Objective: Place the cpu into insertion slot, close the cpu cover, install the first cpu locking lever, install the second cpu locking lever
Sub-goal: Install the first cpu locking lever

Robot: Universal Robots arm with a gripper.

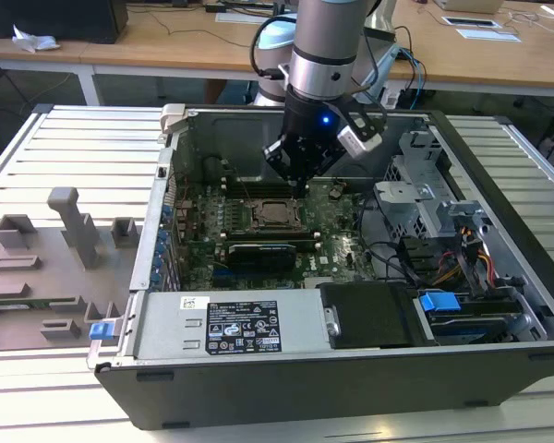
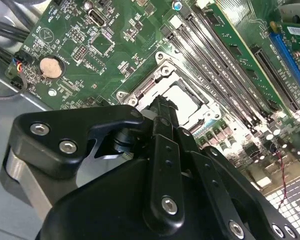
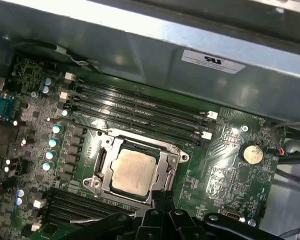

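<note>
The cpu, a square chip with a silvery-beige top, lies flat in the insertion slot on the green board inside the open computer case. The cpu cover, a thin silver frame, lies down around the chip, whose top shows through its cut-out. In the second wrist view the cpu and the cpu cover sit just beyond my fingertips. A thin lever wire runs along one side of the socket. My gripper hovers close over the socket's edge, shut, with nothing between its fingers.
Long memory slots run beside the socket, and a round coin battery sits nearby. The case walls, a drive cage with cables and the power supply surround the board. A grey fixture plate lies outside the case.
</note>
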